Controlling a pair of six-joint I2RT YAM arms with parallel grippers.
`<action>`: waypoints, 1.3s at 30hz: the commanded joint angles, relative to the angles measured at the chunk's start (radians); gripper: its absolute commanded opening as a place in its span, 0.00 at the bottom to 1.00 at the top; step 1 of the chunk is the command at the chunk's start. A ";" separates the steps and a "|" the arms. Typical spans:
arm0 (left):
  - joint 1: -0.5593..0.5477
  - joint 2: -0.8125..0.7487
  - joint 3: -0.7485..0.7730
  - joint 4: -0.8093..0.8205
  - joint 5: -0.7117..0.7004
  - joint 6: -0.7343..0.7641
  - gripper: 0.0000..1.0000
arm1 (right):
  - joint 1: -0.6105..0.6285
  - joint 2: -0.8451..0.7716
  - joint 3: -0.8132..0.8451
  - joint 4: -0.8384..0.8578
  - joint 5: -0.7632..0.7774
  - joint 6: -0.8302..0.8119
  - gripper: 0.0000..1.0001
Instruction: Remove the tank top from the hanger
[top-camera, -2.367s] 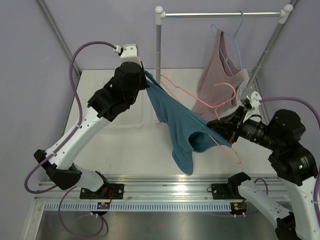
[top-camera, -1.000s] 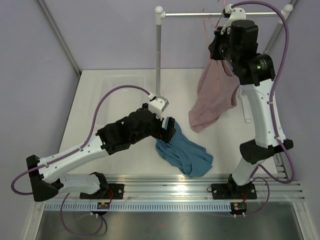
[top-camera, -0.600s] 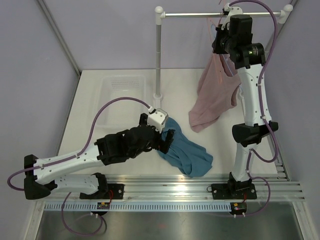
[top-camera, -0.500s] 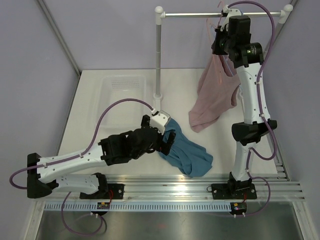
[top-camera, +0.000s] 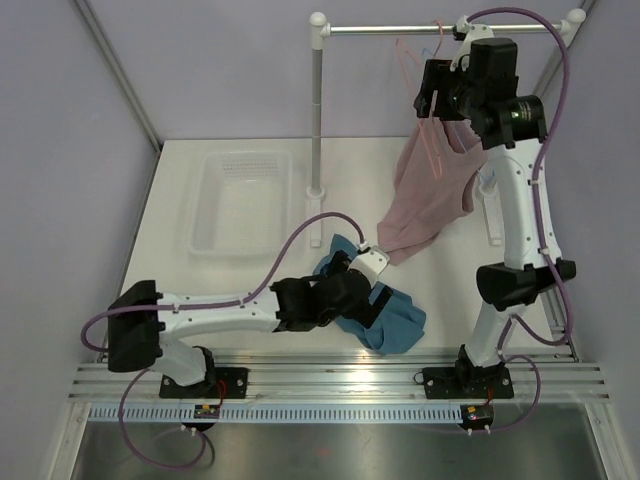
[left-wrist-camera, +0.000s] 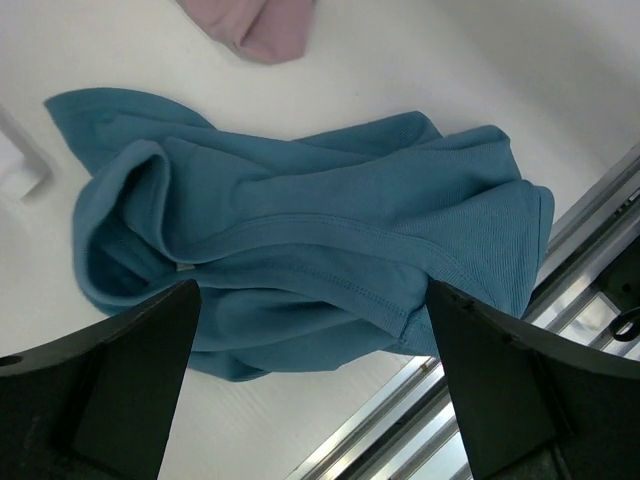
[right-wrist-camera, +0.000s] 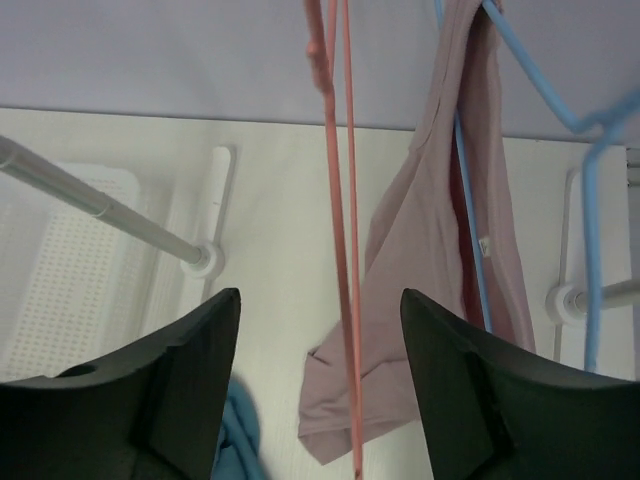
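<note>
Tank top crumpled, directly beneath left gripper, fingers spread

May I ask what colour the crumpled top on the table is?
The tank top is teal blue, clearest in the left wrist view.

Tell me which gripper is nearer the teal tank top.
Left. The left gripper hovers over the teal tank top; the right gripper is up at the pink hanger.

Crumpled teal tank top on the white table, between spread fingers
</note>
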 joint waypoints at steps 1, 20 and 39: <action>-0.012 0.090 0.028 0.150 0.040 -0.033 0.99 | 0.004 -0.214 -0.046 0.027 -0.058 0.005 0.79; -0.015 0.424 0.043 0.236 0.106 -0.135 0.24 | 0.004 -0.831 -0.638 0.106 -0.218 0.090 0.99; 0.073 -0.088 0.249 -0.203 -0.255 -0.020 0.00 | 0.004 -0.886 -0.729 0.084 -0.138 0.068 0.99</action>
